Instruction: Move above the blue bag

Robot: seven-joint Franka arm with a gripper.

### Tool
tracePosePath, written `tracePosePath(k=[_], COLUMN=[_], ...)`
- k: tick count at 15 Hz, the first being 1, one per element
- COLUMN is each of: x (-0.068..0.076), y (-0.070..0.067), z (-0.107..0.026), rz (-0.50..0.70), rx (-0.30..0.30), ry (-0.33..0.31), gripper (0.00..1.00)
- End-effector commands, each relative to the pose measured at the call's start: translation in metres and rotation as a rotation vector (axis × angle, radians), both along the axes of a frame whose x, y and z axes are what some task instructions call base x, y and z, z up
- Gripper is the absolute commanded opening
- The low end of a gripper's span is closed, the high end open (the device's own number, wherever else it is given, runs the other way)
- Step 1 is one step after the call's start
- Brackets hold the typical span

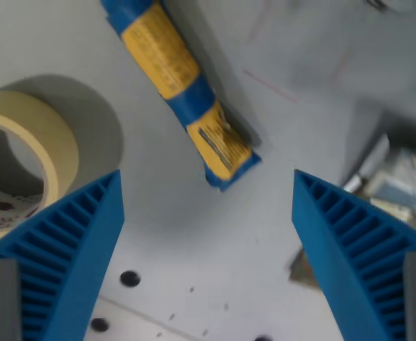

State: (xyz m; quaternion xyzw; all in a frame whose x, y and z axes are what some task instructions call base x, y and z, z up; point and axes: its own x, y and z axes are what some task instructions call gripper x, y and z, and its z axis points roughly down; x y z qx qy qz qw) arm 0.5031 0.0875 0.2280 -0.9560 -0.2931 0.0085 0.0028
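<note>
The blue bag (179, 82), a long blue packet with yellow label panels, lies on the grey table and runs from the top centre down to the middle of the wrist view. My gripper (208, 177) hangs above the table with its two blue ribbed fingers spread wide and nothing between them. The left finger (72, 256) and the right finger (357, 249) fill the lower corners. The bag's lower end sits just above the gap between the fingertips, a little to the wrist view's right of centre. The bag's top end runs out of the frame.
A roll of cream masking tape (23, 163) stands at the wrist view's left edge. A silvery-wrapped object (400, 181) lies at the right edge, partly behind the right finger. Dark screw holes (129, 278) mark the table near the bottom.
</note>
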Motion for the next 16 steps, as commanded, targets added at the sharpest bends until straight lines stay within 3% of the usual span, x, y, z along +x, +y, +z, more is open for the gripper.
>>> tracePosePath(k=[1, 8, 16], x=[-0.002, 0.003, 0.003], y=[0.006, 0.016, 0.019], z=[-0.014, -0.046, -0.056], rz=[0.303, 0.312, 0.242], rx=[0.016, -0.004, 0.002], ry=[-0.094, -0.098, -0.092], gripper=[1.00, 1.00, 1.00])
